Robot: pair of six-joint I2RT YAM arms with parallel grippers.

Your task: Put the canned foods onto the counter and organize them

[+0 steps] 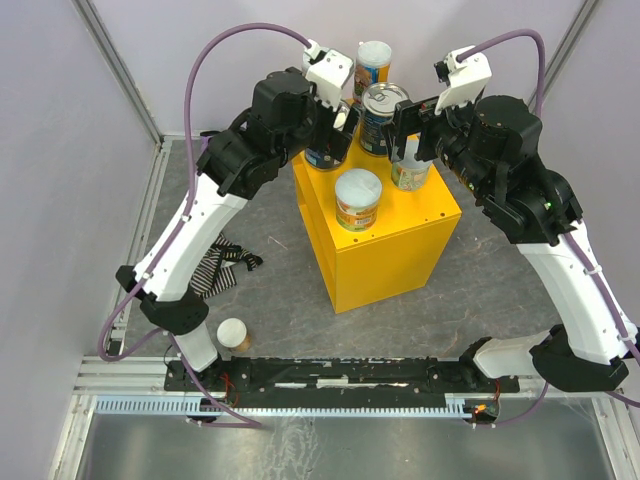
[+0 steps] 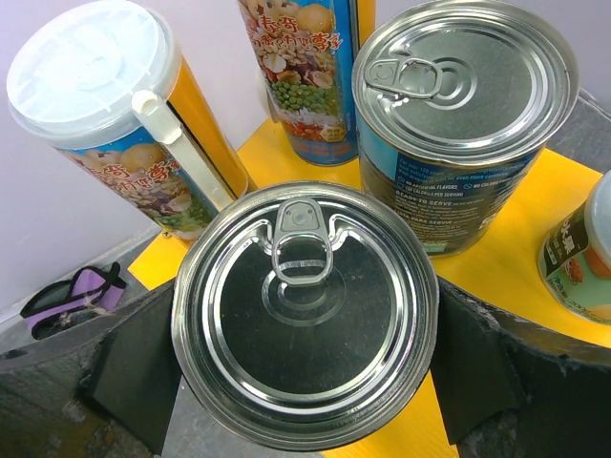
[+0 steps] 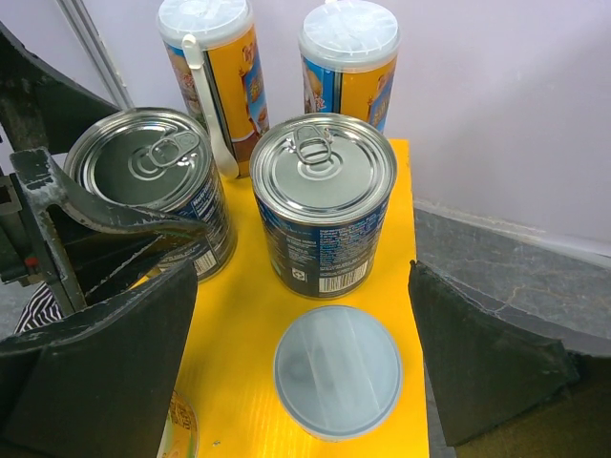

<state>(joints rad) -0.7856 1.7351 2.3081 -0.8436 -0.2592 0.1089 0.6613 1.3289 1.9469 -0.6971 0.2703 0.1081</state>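
The yellow counter carries several cans. My left gripper is open around a blue-labelled silver-topped tin at the counter's left rear edge, with a pad on either side of it. The tin rests on the top. A second blue tin stands beside it. Two tall colourful tubes stand behind. My right gripper is open, and its pads straddle a pale-lidded tub with gaps on both sides. Another tub stands nearer the front.
One small white-lidded tub stands on the grey floor by the left arm's base. A striped black-and-white cloth lies left of the counter. A purple cloth lies on the floor left of the counter. The two grippers are close together over the counter.
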